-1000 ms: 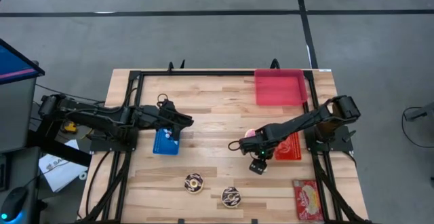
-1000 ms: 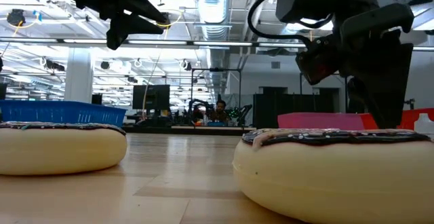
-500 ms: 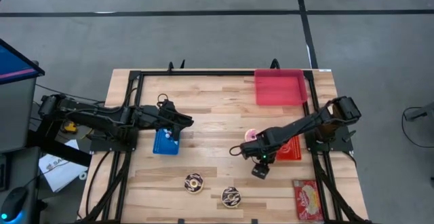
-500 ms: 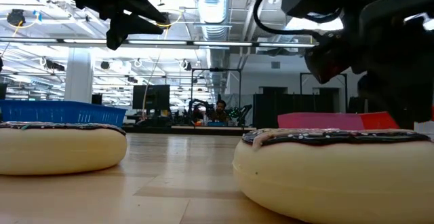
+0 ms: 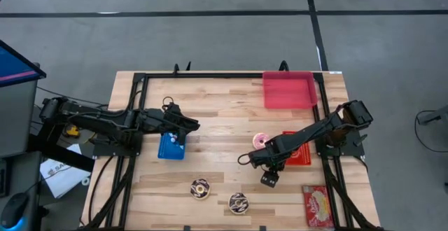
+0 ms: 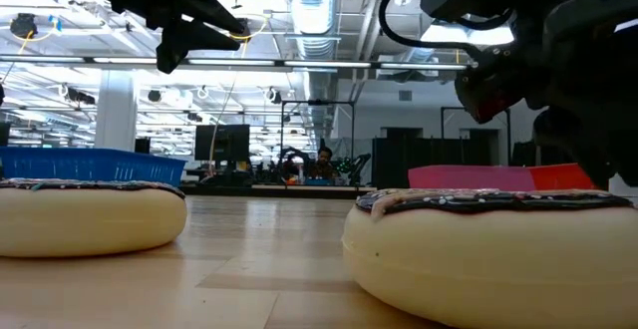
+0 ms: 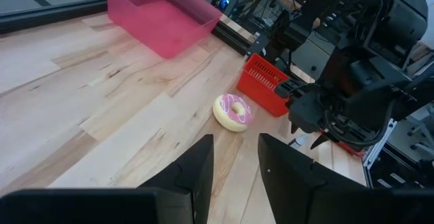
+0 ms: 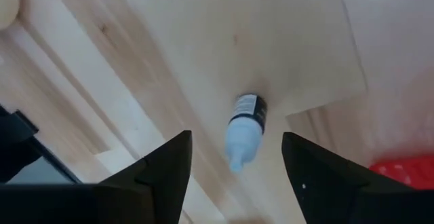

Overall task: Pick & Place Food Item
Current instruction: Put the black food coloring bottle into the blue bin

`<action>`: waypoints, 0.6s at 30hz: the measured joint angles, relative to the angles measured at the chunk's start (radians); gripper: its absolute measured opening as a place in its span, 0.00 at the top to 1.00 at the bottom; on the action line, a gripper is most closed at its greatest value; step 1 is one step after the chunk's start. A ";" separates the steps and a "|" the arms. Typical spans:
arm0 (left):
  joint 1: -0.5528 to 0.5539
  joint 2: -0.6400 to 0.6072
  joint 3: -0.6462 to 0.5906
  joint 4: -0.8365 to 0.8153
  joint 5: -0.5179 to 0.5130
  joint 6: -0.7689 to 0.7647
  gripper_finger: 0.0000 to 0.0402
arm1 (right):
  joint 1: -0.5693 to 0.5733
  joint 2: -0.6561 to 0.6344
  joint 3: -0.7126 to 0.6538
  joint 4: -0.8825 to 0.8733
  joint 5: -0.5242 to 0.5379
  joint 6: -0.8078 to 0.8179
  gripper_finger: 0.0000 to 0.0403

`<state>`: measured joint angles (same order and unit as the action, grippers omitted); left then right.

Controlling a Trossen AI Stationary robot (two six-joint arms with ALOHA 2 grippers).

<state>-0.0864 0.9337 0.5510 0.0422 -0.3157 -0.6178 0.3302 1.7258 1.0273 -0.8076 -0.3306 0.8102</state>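
Right wrist view shows the right gripper (image 8: 234, 166) spread wide over a small bottle (image 8: 245, 127), probably lining up to grab it.

A grey floor (image 5: 210, 42) crossed by dark lines surrounded the wooden table (image 5: 224, 129). Beyond it stretched a large hall with ceiling ducts (image 6: 319, 15), strip lights, a white column (image 6: 117, 110) and distant desks.
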 joint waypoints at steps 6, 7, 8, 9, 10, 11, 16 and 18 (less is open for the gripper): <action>0.000 0.000 0.000 0.002 0.000 0.000 0.72 | 0.000 0.000 0.000 0.004 0.015 0.011 0.51; 0.000 0.000 0.000 0.002 0.000 0.000 0.72 | 0.000 0.000 0.000 0.004 0.016 0.011 0.53; 0.000 0.000 0.000 0.003 0.000 0.000 0.72 | 0.000 0.000 0.000 0.005 0.016 0.011 0.54; 0.000 0.000 0.000 0.002 0.000 0.000 0.72 | 0.000 0.000 0.000 0.007 0.016 0.011 0.56; 0.000 0.000 0.000 0.002 0.000 0.000 0.72 | 0.000 0.000 0.000 0.009 0.016 0.013 0.58; 0.000 0.000 0.000 0.003 0.000 0.000 0.72 | 0.000 0.000 0.000 0.010 0.015 0.013 0.59; 0.000 0.000 0.000 0.002 0.000 0.000 0.72 | 0.000 0.000 0.000 0.011 0.015 0.013 0.66; 0.000 0.000 0.000 0.003 0.000 0.000 0.72 | 0.000 -0.001 0.000 0.012 0.015 0.013 0.68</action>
<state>-0.0864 0.9337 0.5510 0.0448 -0.3161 -0.6178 0.3298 1.7252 1.0271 -0.7956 -0.3157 0.8228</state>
